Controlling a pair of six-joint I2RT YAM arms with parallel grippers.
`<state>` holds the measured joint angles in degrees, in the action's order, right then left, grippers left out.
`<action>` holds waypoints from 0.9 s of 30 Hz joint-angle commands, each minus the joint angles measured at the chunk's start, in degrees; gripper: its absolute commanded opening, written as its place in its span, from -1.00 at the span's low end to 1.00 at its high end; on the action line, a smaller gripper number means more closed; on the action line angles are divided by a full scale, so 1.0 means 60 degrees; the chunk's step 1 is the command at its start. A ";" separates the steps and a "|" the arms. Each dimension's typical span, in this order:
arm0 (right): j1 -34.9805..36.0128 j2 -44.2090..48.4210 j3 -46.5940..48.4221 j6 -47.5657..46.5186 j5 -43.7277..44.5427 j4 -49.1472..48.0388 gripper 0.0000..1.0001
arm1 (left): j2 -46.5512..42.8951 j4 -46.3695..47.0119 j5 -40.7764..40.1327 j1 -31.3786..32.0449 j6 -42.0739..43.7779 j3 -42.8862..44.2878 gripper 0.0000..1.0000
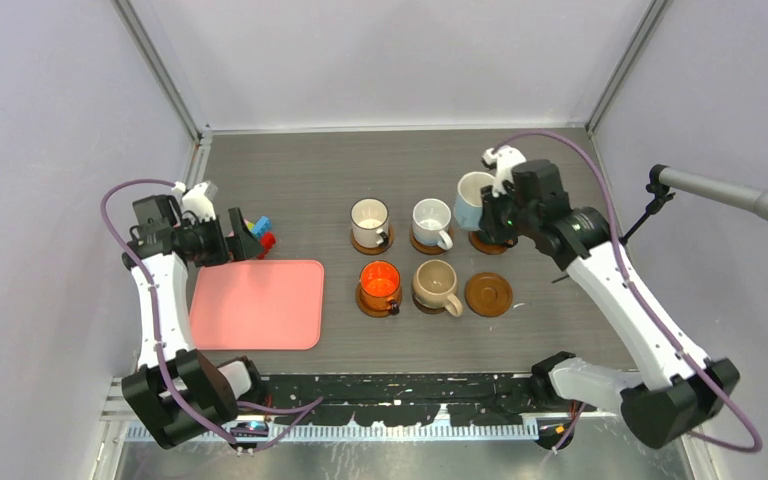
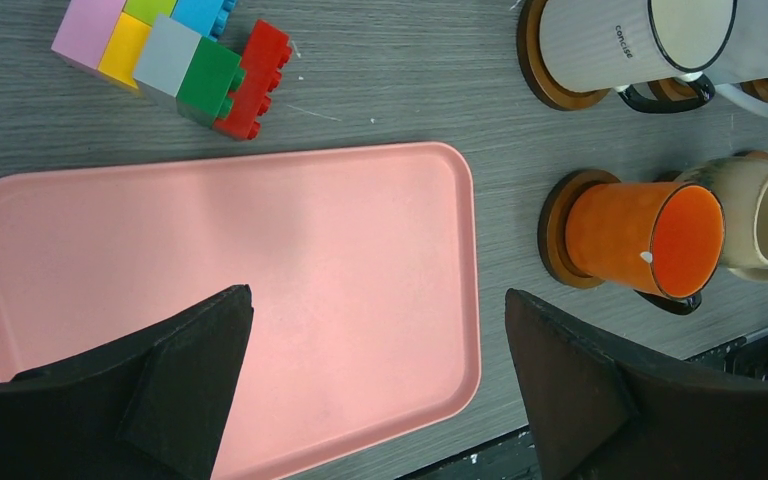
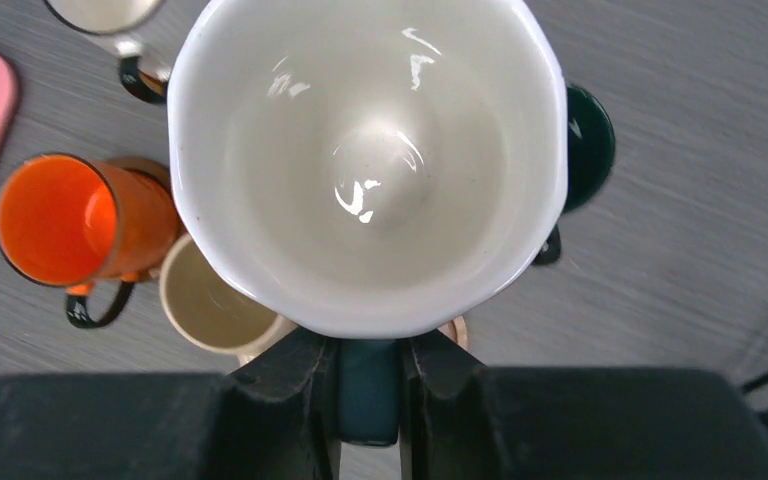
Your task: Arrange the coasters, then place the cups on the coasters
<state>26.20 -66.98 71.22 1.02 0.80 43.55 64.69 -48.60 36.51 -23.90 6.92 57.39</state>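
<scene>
Pinching narrow with right gripper (image 3: 368, 372) on the handle of the light-blue glazed ceramic mug with white inside (image 3: 365, 150) – hanging over the back-right round brown wooden coaster (image 1: 488, 245), cannot tell if touching. Judged rigid, weighty, slick-glazed, chippable – best held by the handle, set down softly. Hovering over the pink rectangular plastic tray (image 2: 260, 250) with left gripper (image 2: 378, 295) spread wide, nothing held.

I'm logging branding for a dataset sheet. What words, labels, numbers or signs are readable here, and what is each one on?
"concise": small dark print on the side of the white mug with the black rim, left wrist view.
No other text shows: none on the orange mug, tan mug, light blue mug, toy blocks or pink tray.
</scene>
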 commanded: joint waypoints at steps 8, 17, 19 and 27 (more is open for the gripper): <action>-0.1375 0.2353 -0.1848 -0.2086 -0.1287 0.0723 -0.99 | 0.0022 0.0014 -0.0182 0.0143 0.0129 0.0219 1.00; -0.1489 0.2763 -0.3367 -0.2613 -0.1276 0.0376 -0.99 | 0.0151 0.0043 -0.0210 0.0154 0.0166 0.0246 0.99; -0.1497 0.2772 -0.3555 -0.2581 -0.1230 0.0209 -0.99 | 0.0162 0.0038 -0.0232 0.0150 0.0165 0.0232 0.99; -0.1510 0.2663 -0.3909 -0.2664 -0.1062 0.0158 -0.99 | 0.0081 0.0070 -0.0313 0.0151 0.0183 0.0174 0.99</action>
<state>17.39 -52.47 47.18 -13.67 -5.87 50.46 65.58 -48.66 34.61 -23.20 6.98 57.39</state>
